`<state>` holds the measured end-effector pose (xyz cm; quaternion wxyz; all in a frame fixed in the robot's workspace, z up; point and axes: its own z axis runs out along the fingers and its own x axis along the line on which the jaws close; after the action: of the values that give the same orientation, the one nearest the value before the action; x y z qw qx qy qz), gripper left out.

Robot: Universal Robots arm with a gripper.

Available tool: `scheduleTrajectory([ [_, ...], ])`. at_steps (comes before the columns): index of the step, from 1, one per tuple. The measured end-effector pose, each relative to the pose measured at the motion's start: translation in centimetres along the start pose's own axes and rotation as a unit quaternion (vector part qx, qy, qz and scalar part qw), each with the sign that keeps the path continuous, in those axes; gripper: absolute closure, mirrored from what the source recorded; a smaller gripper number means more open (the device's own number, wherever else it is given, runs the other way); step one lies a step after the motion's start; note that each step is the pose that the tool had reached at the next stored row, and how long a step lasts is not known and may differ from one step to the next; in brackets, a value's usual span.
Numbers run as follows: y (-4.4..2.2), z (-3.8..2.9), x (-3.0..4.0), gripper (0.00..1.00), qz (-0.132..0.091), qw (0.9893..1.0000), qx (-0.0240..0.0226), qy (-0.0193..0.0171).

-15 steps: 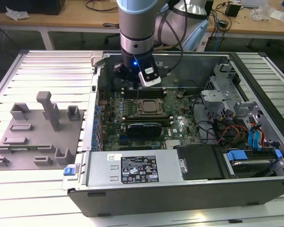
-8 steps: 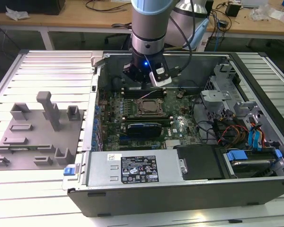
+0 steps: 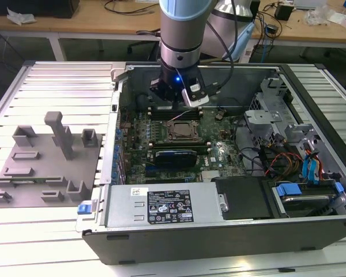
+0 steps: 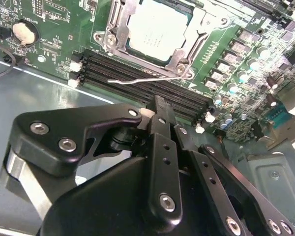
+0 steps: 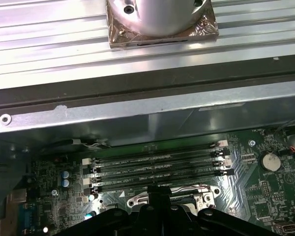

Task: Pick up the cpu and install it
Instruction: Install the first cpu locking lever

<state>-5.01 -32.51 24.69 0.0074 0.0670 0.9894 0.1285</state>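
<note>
The tool (image 4: 159, 104), closed on nothing, hovers near the cpu (image 4: 157, 29) seated in its socket (image 4: 109, 40).

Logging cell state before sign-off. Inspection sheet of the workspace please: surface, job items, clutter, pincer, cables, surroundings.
Surface: ribbed metal table carrying an open computer case.
Job's things: cpu lies inside the socket frame, lever alongside.
Clutter: grey fixture tray beside the case, at the exterior view's left.
Pincer: over the memory slots next to the socket, apart from the cpu.
Cables: orange and blue bundle inside the case, at the exterior view's right.
Surroundings: wooden benches behind.
</note>
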Motion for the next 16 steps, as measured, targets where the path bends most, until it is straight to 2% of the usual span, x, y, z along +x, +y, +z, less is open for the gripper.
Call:
scheduleTrajectory([
  [16, -0.08, 0.31, 0.00, 0.89, 0.000, 1.0000, 0.0009, -0.0002],
])
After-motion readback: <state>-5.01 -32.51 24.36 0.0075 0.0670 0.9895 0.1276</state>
